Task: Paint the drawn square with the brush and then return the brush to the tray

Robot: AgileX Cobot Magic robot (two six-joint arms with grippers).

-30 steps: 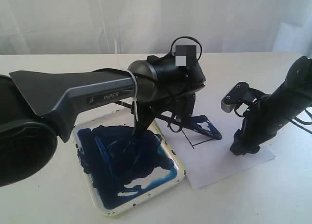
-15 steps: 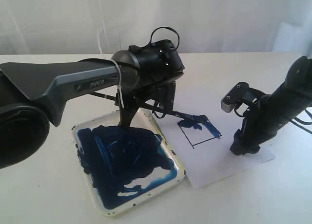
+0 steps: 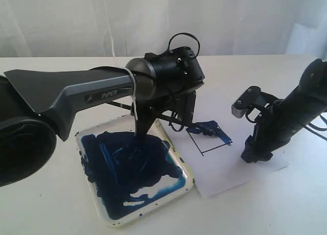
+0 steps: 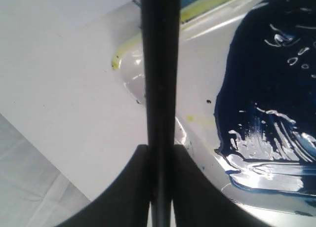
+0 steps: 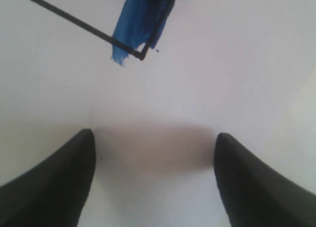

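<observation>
Brush is sitting tight between the two black fingers of the left gripper. The fingers are squeezing its thin black handle from both sides. The left wrist view is showing this grip up close, with the tray and its dark blue paint lying below. That view is not showing the brush tip.

The exterior view is showing more. There the brush is lying almost flat under the left gripper. Its handle is crossing over the tray's far corner and its tip end is reaching to the blue smear on the drawn square. I cannot tell if the tip is touching the white paper.

The right gripper is holding its fingers wide apart, with nothing between them. It is hanging just over the paper beside the square. The right wrist view is showing blue paint going a little past one corner of the square.
</observation>
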